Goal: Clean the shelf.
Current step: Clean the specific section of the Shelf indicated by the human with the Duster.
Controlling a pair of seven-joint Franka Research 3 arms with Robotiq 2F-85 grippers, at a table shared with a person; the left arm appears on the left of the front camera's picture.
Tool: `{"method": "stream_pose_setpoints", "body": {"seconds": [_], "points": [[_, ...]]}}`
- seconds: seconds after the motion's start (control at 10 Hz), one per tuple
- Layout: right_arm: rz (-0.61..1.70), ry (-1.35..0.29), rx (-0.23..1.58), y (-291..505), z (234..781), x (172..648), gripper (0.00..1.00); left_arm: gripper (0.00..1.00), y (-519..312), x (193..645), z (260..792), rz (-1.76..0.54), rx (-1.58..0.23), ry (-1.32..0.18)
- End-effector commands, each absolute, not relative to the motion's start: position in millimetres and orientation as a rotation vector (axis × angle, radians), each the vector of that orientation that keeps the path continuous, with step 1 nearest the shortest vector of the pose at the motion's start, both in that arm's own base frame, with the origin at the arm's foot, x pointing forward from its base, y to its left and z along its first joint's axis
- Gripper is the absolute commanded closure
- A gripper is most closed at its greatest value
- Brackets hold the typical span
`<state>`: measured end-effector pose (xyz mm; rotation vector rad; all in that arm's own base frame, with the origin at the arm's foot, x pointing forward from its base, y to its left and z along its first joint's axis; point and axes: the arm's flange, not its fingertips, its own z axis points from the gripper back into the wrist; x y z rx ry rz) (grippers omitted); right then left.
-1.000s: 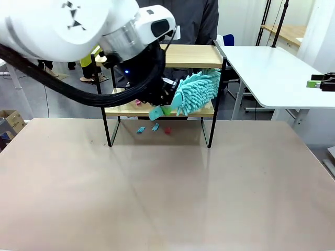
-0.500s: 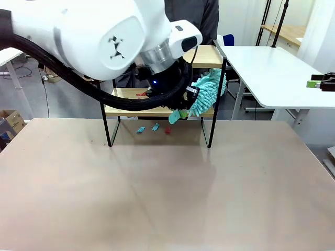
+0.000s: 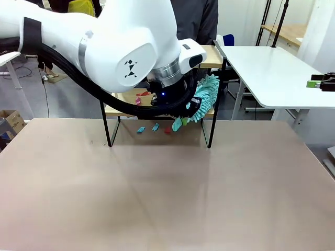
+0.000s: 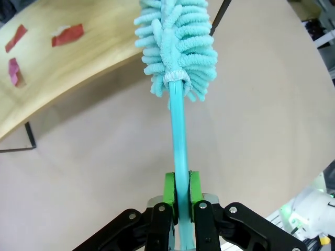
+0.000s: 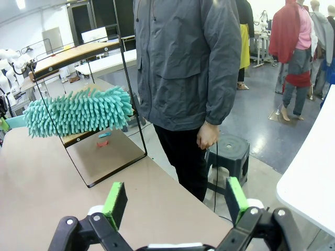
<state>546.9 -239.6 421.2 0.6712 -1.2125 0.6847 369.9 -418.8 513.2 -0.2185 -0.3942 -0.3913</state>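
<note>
The shelf [image 3: 209, 55] stands at the table's far side, two light wooden boards on a black frame. My left gripper [image 3: 181, 116] is in front of its lower board [image 3: 123, 103], shut on the handle of a teal fluffy duster [image 3: 207, 96]. The duster's head rests at the board's right end. In the left wrist view the green pads [image 4: 168, 190] clamp the teal handle [image 4: 178, 136] below the duster head [image 4: 175, 47]. Red scraps [image 4: 67, 34] lie on the lower board [image 4: 78, 73]. My right gripper [image 5: 175, 201] stands open, apart from the shelf [image 5: 78, 54] and the duster [image 5: 78, 112].
Blue scraps [image 3: 140, 129] and a red scrap [image 3: 167, 129] lie on the table under the shelf. A person in a grey jacket [image 5: 188, 68] stands behind the shelf. A white side table [image 3: 272, 68] is at the right. The near tabletop [image 3: 167, 198] is bare.
My left arm has swung right along the shelf. The duster head has swept to the right end of the lower board and turned more upright. The scraps under the shelf have not moved.
</note>
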Motion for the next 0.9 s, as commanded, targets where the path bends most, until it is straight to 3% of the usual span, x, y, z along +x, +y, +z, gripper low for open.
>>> {"method": "stream_pose_setpoints", "body": {"seconds": [0.0,0.8], "points": [[0.689,-1.211,0.665,-238.2,423.1,547.7,0.00,0.87,-424.5,372.2,512.4,-0.359,-0.224,-0.364],[0.689,-1.211,0.665,-238.2,423.1,547.7,0.00,0.87,-370.0,357.8,501.1,-0.274,-0.129,-0.369]]}}
